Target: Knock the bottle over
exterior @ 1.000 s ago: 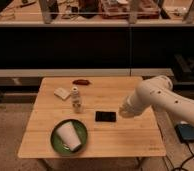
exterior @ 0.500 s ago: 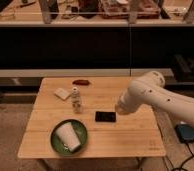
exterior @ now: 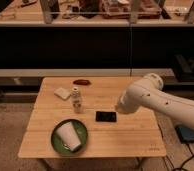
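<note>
The bottle is a small, slim clear plastic one with a white cap and a pale label band. It stands upright on the wooden table, left of centre. The white arm reaches in from the right over the table. My gripper is at the arm's left end, well above the table, a short way right of the bottle and apart from it. In the picture it sits just above and right of a black flat object.
A white paper cup lies on a green plate at the front left. A pale square item and a dark red object lie at the back. Dark shelving stands behind the table. A blue object is on the floor at right.
The arm has barely moved, and the gripper is still about as far from the bottle. The bottle still stands upright in the same place.
</note>
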